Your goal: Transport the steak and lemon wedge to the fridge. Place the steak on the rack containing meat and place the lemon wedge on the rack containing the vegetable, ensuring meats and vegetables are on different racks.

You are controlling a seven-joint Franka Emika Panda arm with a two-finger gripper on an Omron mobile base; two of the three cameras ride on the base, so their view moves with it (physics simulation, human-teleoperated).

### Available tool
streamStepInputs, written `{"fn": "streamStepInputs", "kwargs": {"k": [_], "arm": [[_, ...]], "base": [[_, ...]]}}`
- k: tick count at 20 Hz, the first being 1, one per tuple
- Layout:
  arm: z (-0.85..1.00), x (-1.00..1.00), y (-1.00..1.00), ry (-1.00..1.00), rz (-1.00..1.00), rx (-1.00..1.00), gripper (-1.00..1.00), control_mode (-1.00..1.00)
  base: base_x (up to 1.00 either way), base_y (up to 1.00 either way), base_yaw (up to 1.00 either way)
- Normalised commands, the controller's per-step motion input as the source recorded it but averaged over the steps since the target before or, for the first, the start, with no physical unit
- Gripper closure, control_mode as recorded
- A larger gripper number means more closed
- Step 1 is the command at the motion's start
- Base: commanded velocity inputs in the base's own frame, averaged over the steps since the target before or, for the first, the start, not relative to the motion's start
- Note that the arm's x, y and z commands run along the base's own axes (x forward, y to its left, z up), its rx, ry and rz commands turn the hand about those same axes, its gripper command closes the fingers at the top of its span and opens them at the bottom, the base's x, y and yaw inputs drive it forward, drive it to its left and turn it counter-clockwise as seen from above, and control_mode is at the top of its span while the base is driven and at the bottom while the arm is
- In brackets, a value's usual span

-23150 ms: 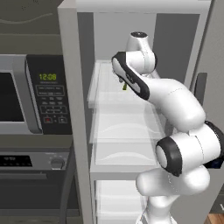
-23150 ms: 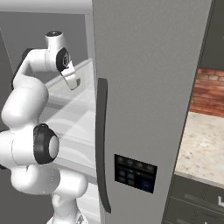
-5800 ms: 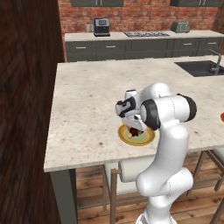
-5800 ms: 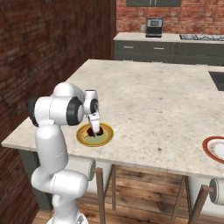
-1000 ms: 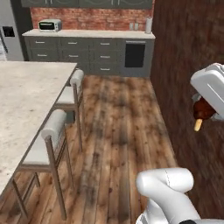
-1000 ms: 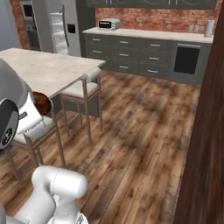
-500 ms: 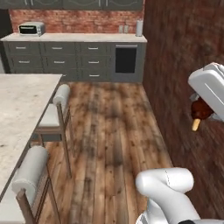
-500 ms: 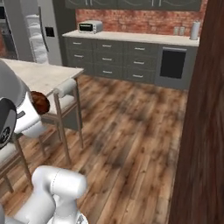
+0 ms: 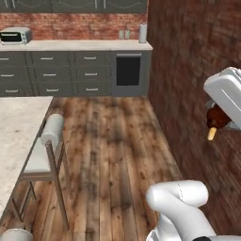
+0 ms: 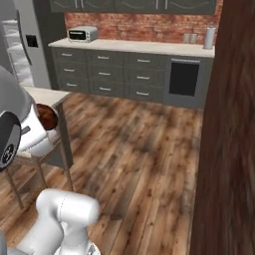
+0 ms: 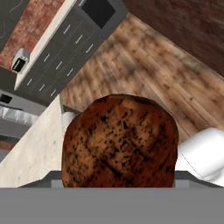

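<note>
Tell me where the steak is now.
The steak is held in the claw, above the wooden floor, beside the brick wall on the right in the left base view.

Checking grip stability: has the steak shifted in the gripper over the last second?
No. The steak still hangs under the white hand casing, stub down; only the background has shifted.

Toaster oven on grey counter
</note>
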Motion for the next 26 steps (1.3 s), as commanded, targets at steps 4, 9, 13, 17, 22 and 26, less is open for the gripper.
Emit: {"fn": "streamStepInputs", "kwargs": {"k": [4,9,13,17,22,26], "arm": [[0.00,0.00,0.00,0.00,0.00,0.00,1.00,1.00],[0.00,0.00,0.00,0.00,0.00,0.00,1.00,1.00],[0.00,0.00,0.00,0.00,0.00,0.00,1.00,1.00],[0.00,0.00,0.00,0.00,0.00,0.00,1.00,1.00],[0.00,0.00,0.00,0.00,0.00,0.00,1.00,1.00],[0.00,0.00,0.00,0.00,0.00,0.00,1.00,1.00]], "base": [[1.00,0.46,-0.18],[1.00,0.20,-0.09],[1.00,-0.22,0.00],[1.00,-0.30,0.00],[1.00,-0.28,0.06],[1.00,-0.28,0.08]]}}
